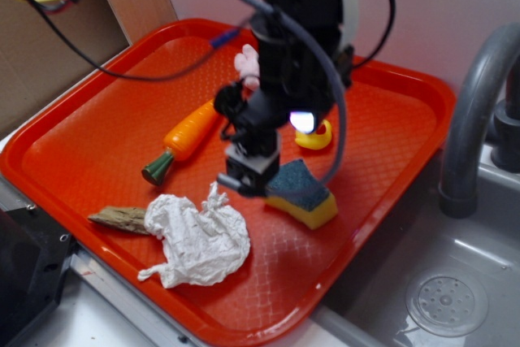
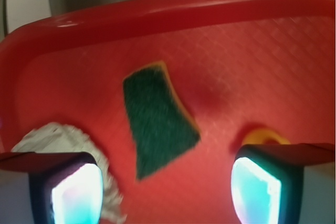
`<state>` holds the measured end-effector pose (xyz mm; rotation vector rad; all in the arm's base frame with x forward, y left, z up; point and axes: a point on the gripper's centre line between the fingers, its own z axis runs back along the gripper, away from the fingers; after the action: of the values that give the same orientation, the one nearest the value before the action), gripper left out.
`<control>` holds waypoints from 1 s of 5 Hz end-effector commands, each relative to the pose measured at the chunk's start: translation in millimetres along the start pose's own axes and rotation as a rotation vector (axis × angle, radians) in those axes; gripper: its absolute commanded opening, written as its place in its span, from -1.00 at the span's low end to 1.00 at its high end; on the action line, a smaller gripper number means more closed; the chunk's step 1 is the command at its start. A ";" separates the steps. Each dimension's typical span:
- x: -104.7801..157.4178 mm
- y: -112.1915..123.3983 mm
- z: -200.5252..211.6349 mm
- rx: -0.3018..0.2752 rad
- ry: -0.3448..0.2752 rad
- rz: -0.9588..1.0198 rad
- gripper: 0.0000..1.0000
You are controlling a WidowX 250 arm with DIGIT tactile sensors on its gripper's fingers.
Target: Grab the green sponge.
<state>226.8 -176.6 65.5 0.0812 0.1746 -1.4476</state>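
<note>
One green sponge [image 1: 302, 192] lies on the red tray [image 1: 97, 132], right of centre in the exterior view: a wedge of yellow foam topped with a dark, coarse scouring pad. In the wrist view the sponge [image 2: 157, 120] shows as a dark green, fuzzy, curved wedge with a thin yellow edge, in the middle of the frame. The gripper [image 1: 248, 170] hangs just above and beside the sponge's left end; its jaws stand apart, one finger [image 2: 68, 192] at the lower left and the other at the lower right of the wrist view, with the sponge between and beyond them, not grasped.

The tray is hard, glossy plastic with a fine diamond-patterned floor and a raised, rounded rim. On it also lie one orange carrot [image 1: 185, 137] with a green stub, smooth like plastic; one crumpled white paper towel [image 1: 199, 237] at the lower centre; one brownish flat scrap [image 1: 120, 219] left of the towel; one small yellow rubber duck [image 1: 315, 136] behind the arm; and a pink soft thing [image 1: 246, 62], mostly hidden. To the right is a grey sink [image 1: 439, 298] with a round drain and a curved grey faucet [image 1: 470, 111]. Cardboard [image 1: 49, 46] stands at the upper left.
</note>
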 end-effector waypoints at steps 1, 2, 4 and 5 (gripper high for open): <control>17.6 -23.3 -20.7 0.015 -0.027 -0.014 1.00; 17.7 -25.6 -30.9 0.044 -0.012 0.055 1.00; 1.3 -20.9 -26.4 0.020 -0.198 0.377 -1.00; -11.0 -7.0 -10.5 0.065 -0.172 0.633 -1.00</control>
<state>219.9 -148.3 45.9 0.0739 0.0371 -0.8226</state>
